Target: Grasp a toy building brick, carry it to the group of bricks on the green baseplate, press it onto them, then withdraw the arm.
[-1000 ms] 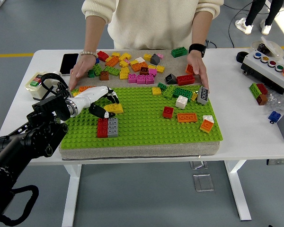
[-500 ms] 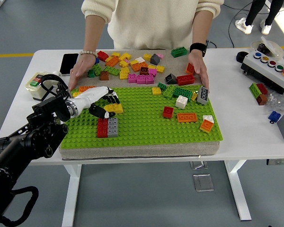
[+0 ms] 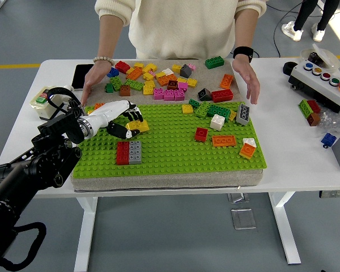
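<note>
My left hand point(image 3: 126, 123) reaches over the left part of the green baseplate point(image 3: 175, 156) with its fingers curled on a yellow brick point(image 3: 136, 126), thumb below it and fingers above. A red brick and a grey brick point(image 3: 128, 152) stand joined on the plate just in front of the hand. Loose bricks point(image 3: 158, 82) of many colours lie heaped behind the plate's far edge. My right arm does not show.
A person stands at the far side, one hand point(image 3: 94, 85) near the plate's far left corner, the other hand point(image 3: 246, 79) hovering at its far right. Several bricks point(image 3: 223, 140) sit on the plate's right half. A phone point(image 3: 82, 76) and button boxes point(image 3: 323, 76) flank it.
My left hand has risen and shifted slightly toward the far edge, the yellow brick moving with it. One of the person's hands has lifted off the plate's far edge.
</note>
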You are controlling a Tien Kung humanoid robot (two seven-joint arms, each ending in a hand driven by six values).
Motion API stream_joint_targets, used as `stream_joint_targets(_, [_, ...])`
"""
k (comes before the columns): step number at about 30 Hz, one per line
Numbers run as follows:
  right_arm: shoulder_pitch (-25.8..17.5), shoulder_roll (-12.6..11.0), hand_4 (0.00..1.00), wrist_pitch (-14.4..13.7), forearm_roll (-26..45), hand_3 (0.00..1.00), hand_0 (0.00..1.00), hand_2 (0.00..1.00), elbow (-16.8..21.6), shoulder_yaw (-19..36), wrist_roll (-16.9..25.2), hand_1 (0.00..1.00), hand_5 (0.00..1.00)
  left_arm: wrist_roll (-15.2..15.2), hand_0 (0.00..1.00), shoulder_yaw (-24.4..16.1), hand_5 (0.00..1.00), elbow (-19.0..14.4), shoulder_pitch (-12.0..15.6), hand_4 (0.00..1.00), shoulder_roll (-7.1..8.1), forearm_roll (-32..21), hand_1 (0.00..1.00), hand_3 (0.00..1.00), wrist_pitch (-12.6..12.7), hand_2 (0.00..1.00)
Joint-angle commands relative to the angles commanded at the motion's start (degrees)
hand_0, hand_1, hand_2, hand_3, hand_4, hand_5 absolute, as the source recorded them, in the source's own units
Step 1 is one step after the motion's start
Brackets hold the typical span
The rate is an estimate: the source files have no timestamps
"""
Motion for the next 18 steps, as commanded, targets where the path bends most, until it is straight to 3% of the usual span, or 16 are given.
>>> stream_joint_targets(7, [0.1,-0.2,0.946,0.1,0.0,0.618,0.730,0.684,0.0,0.4,0.0,0.635,0.494,0.2,0.610,-0.5,0.002,-3.5,1.1,0.628,0.92,0.8,0.568,0.520,-0.9,0.541])
stream_joint_targets(18, [-0.2,-0.6,0.947,0.2,-0.1,0.619,0.728,0.684,0.0,1.3,0.3,0.635,0.495,1.5,0.611,-0.5,0.002,-16.2,5.6,0.642,3.97,1.0,0.568,0.522,-2.7,0.541])
